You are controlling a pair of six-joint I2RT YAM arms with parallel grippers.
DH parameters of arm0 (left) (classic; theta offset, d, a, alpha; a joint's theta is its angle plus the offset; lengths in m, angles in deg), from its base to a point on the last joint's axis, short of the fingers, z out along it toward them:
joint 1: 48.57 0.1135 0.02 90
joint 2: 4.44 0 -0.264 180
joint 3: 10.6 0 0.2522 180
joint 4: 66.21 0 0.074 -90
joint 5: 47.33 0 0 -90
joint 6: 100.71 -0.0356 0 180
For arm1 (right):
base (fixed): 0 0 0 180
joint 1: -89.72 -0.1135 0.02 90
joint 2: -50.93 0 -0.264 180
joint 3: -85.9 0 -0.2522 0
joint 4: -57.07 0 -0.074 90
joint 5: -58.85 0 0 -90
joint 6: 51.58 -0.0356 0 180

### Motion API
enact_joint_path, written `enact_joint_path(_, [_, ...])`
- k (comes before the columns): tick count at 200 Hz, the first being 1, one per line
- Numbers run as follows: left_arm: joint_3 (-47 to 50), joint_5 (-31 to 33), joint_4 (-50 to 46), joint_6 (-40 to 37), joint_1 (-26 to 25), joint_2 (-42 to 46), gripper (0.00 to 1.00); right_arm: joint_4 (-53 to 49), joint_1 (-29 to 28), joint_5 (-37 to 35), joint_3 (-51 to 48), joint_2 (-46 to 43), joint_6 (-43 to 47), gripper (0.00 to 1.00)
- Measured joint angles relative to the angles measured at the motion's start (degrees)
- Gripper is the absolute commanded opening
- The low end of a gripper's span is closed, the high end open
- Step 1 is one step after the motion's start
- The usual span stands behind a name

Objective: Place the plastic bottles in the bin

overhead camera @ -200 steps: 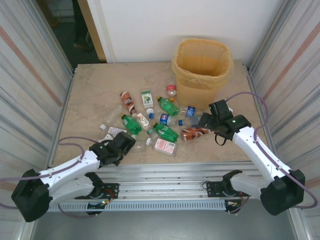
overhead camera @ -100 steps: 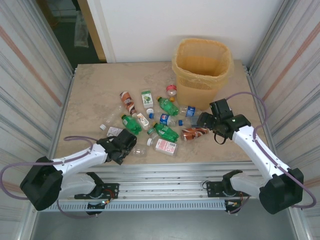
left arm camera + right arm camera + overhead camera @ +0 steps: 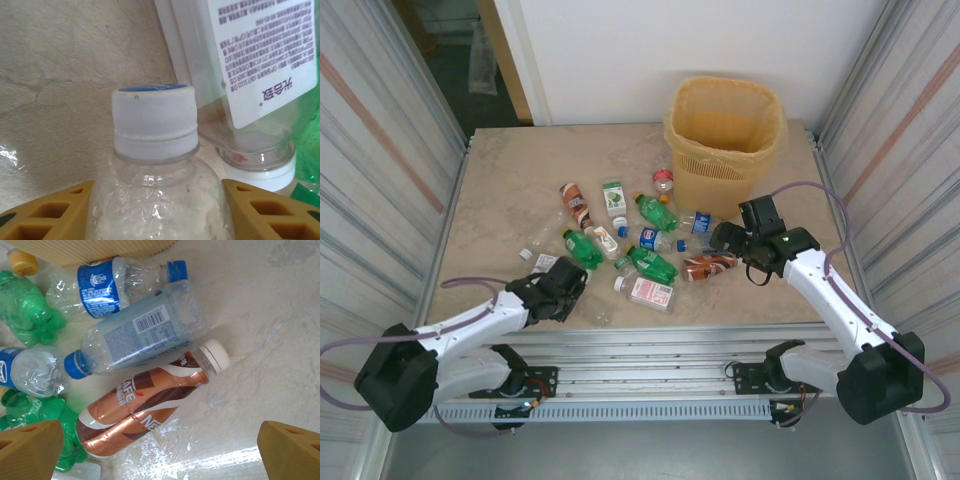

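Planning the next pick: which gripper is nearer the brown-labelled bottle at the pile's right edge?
Right. The right gripper hangs just above the brown-labelled bottle; the left gripper is well off to its left, gripping a clear bottle.

A: What colour is the bin (image 3: 720, 175)?
B: Yellow-beige, with a lattice pattern on its sides. Its liner (image 3: 724, 105) is translucent orange-yellow.
A: And the table (image 3: 510, 180)?
B: Beige, marbled with paler veins.
A: The bottles?
B: The coffee bottle (image 3: 145, 405) has a swirled copper, brown and white label and a white cap. The blue-labelled bottle (image 3: 115, 285) is clear with a blue cap. The green bottle (image 3: 27, 310) is green all through. The clear bottle (image 3: 154, 125) has a white cap topped with blue.
A: The left gripper (image 3: 155, 220)?
B: Its fingers (image 3: 50, 212) are ochre-yellow.
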Motion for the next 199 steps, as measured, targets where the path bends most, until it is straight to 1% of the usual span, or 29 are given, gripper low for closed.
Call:
enact_joint_path(23, [0.9,0.3,-0.6,0.0,0.0,3.2,0.42,0.8,-0.1,0.3,0.0,-0.1,1.2,0.98])
enact_joint_path(68, [1.6,0.4,-3.0,-0.1,0.0,9.4,0.41,2.2,-1.1,1.7,0.0,-1.4,3.2,0.98])
enact_joint_path(94, [1.2,0.5,-5.3,-2.0,0.0,13.9,0.35,3.3,-4.3,1.6,0.0,-2.9,5.8,0.98])
enact_joint_path(117, [-1.4,1.1,-7.2,-7.1,0.0,18.1,0.31,4.9,-8.5,2.0,0.0,-4.6,8.2,0.98])
enact_joint_path(135, [-4.8,1.9,-7.1,-12.4,0.0,20.6,0.29,7.3,-10.3,4.9,0.3,-5.2,9.5,0.98])
enact_joint_path(164, [-9.9,2.2,-4.7,-21.0,1.1,21.5,0.25,13.7,-12.3,13.2,0.5,-4.8,10.5,0.98])
enact_joint_path(184, [-11.8,-0.3,-1.2,-26.3,3.6,20.5,0.24,19.1,-14.3,19.8,1.2,-2.7,10.5,0.98])
enact_joint_path(199, [-12.5,-4.5,2.7,-29.9,6.8,18.8,0.24,22.7,-15.8,24.5,2.6,-0.2,10.5,0.98])
